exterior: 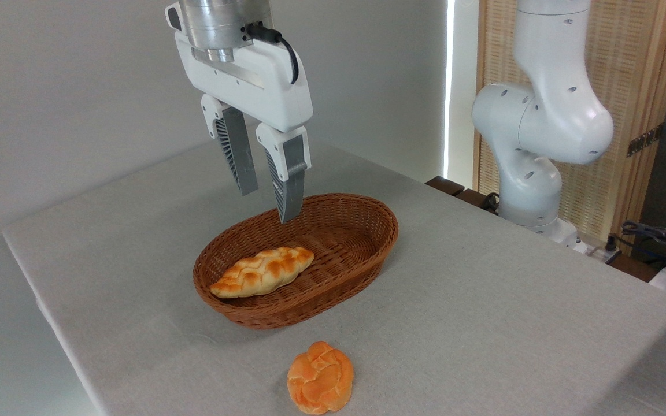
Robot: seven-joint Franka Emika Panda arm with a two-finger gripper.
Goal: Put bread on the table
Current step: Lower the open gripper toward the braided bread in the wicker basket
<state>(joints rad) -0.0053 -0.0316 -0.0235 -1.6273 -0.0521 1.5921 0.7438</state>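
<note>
Hanging above the far side of the basket (310, 260), the jaws stand fully open and hold nothing; no point may be placed on them, but the two ribbed fingers (235, 153) point down and tilt slightly toward the camera. The bread (262, 271) lies inside the basket at its near-left end, lengthwise along the basket's long axis, one pointed tip close to the wicker wall. It is well apart from the fingers, lower and nearer the camera.

Judgement: the step in hand is the approach to the loaf. A sound grasp would bring the jaws over the loaf's thick middle, closing across its narrow width, not along its length. The near wall of the basket is the hazard; a finger descending beside the tip could catch the rim or drag the basket.

A round bun (319, 377) sits on the tabletop (483, 300) in front of the basket. Bare cloth lies to either side for setting the loaf down.
</note>
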